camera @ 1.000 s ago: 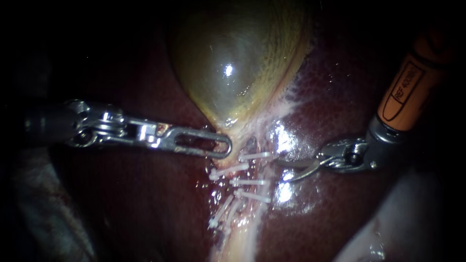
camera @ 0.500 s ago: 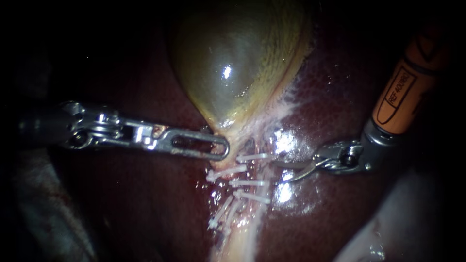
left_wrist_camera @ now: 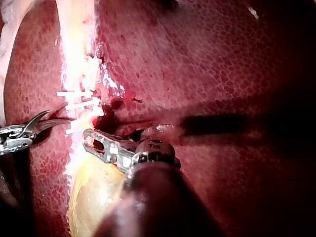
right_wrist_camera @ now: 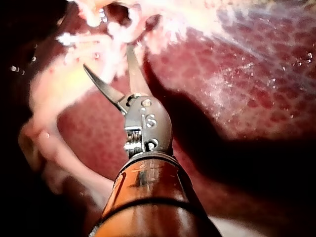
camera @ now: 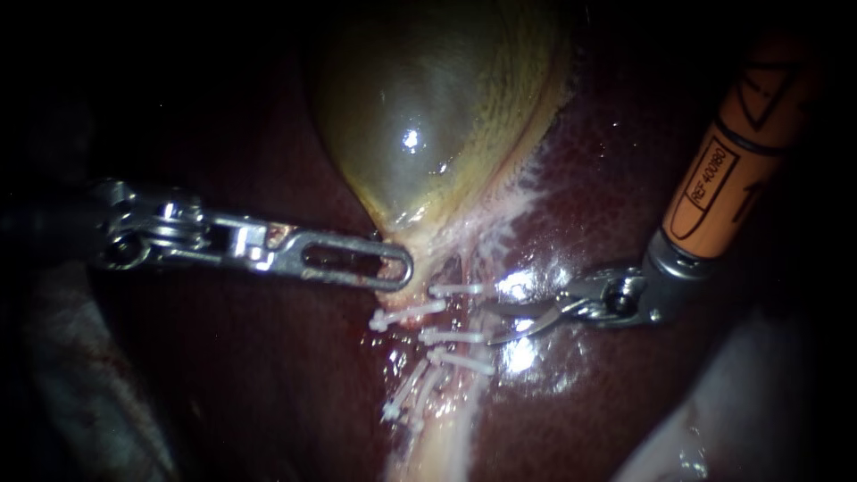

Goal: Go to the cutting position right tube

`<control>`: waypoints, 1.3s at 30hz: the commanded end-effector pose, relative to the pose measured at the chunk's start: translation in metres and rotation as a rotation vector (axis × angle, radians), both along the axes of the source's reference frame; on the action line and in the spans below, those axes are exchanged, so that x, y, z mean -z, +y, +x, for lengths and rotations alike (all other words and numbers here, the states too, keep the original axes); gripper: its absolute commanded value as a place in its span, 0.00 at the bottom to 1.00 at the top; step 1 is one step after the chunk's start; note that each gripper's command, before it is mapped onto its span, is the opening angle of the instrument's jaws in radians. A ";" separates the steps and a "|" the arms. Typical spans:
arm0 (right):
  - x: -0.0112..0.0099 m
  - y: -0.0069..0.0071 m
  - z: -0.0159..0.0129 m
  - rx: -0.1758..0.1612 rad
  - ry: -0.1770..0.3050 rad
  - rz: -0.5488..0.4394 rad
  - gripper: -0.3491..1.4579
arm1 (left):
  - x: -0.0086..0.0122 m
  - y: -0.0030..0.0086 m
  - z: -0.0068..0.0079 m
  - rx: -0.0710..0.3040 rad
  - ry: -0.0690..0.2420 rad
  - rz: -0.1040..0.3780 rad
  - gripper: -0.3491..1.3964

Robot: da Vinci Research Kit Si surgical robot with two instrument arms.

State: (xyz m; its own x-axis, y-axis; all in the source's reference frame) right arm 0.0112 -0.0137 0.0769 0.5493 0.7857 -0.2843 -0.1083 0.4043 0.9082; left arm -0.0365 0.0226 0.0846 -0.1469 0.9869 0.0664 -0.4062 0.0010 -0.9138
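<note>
The yellow-green gallbladder (camera: 428, 125) lies on the dark red liver (camera: 607, 178). My left instrument (camera: 397, 268) comes in from the left, its slotted jaws shut on the gallbladder's neck, seen also in the left wrist view (left_wrist_camera: 94, 140). Below the neck run pale tubes (camera: 446, 411) carrying several white clips (camera: 455, 337). My right instrument (camera: 494, 324), with an orange shaft and curved blades, stands open at the right edge of the right tube, its tips beside the clips. In the right wrist view the open blades (right_wrist_camera: 108, 57) reach into pale tissue.
Wet liver surface glistens just right of the clips (camera: 522, 353). Pale material lies at the lower right corner (camera: 714, 428) and a greyish fold at the lower left (camera: 80, 393). The surroundings are dark.
My right instrument has slid left to the clipped tubes and its blades have stayed open. My left instrument has drawn slightly left, taking the gallbladder's neck with it.
</note>
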 end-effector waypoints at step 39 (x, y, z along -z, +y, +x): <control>-0.0023 -0.0008 0.0024 -0.019 -0.018 0.010 0.87 | 0.0020 -0.0007 0.0001 -0.003 -0.001 -0.003 0.00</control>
State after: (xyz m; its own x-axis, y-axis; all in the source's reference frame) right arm 0.0137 -0.0145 0.0792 0.5388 0.7991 -0.2667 -0.1322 0.3928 0.9101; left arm -0.0364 0.0219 0.0826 -0.1497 0.9867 0.0631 -0.4051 -0.0030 -0.9143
